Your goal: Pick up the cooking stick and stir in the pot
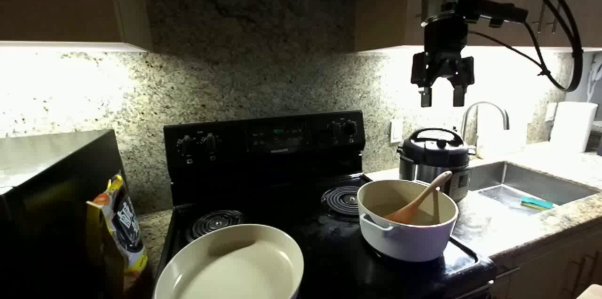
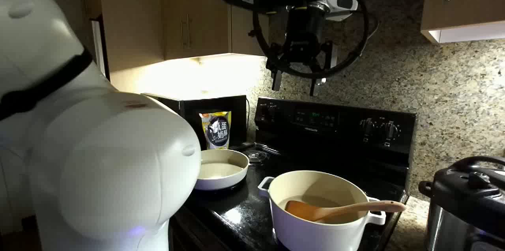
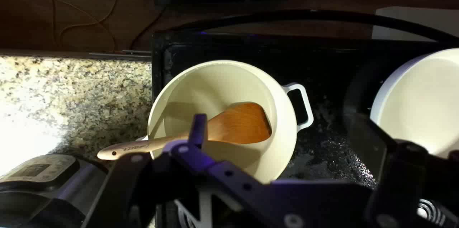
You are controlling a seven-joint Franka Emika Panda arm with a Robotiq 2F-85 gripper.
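Note:
The cooking stick, a light-brown wooden spatula (image 1: pixel 420 201), leans in the white pot. Its flat brown blade is inside and its pale handle rests over the rim towards the cooker. It shows also in an exterior view (image 2: pixel 339 210) and in the wrist view (image 3: pixel 240 124). The round white pot (image 1: pixel 407 242) stands on the black stove; it also shows in an exterior view (image 2: pixel 315 233) and in the wrist view (image 3: pixel 288 138). My gripper (image 1: pixel 442 98) is open and empty, pointing down, well above the pot and stick; its fingers also show in an exterior view (image 2: pixel 294 87) and in the wrist view (image 3: pixel 285 127).
A shallow cream pan (image 1: pixel 235 261) sits on the stove beside the pot. A silver-and-black cooker (image 1: pixel 432 148) stands by the pot near the sink (image 1: pixel 574 191). A snack bag (image 2: pixel 217 130) stands by a microwave. The stove's control panel (image 1: pixel 263 144) rises behind.

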